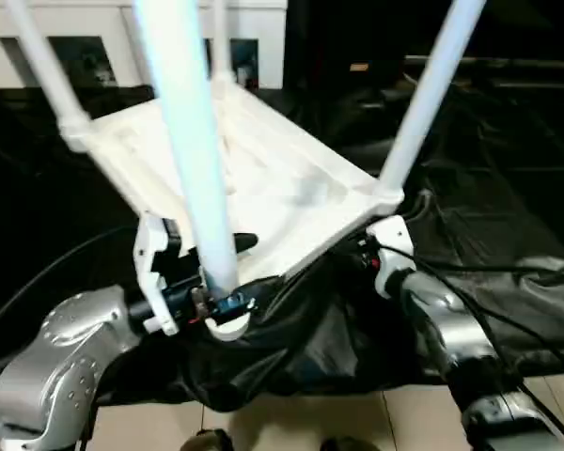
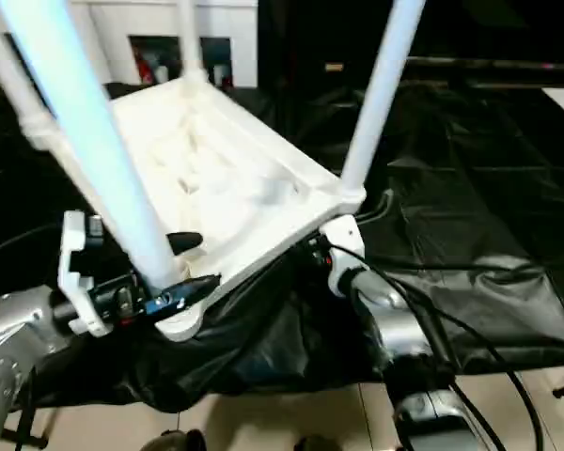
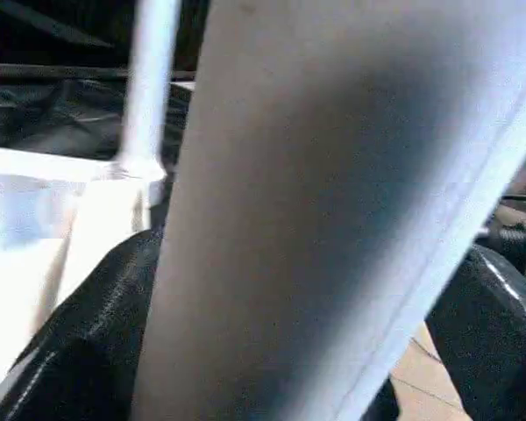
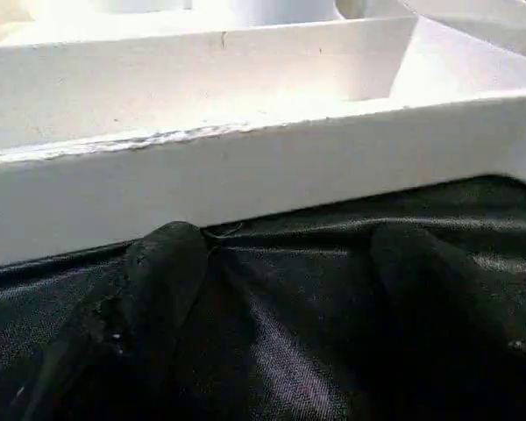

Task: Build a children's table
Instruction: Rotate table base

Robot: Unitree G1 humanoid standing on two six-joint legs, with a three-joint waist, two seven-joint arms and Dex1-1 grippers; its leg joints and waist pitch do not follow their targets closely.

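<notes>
The children's table lies upside down on black cloth, its white tabletop point(image 1: 273, 178) tilted with the ribbed underside up. Several white legs stand in corner sockets: a near one point(image 1: 193, 141), a right one point(image 1: 428, 94) and a far left one point(image 1: 42, 66). My left gripper point(image 1: 240, 272) straddles the near leg point(image 3: 333, 202) just above its socket, fingers point(image 3: 79, 342) open, the other one standing apart from the tube. My right gripper point(image 4: 285, 254) is open low at the tabletop's near right rim point(image 4: 245, 175), nothing between its fingers point(image 4: 158, 281).
Black cloth point(image 1: 508, 216) covers the work surface and hangs over its front edge. White cabinets point(image 1: 85, 38) stand at the back. Cables point(image 1: 489, 310) run along my right forearm. Tiled floor point(image 1: 357, 423) shows below.
</notes>
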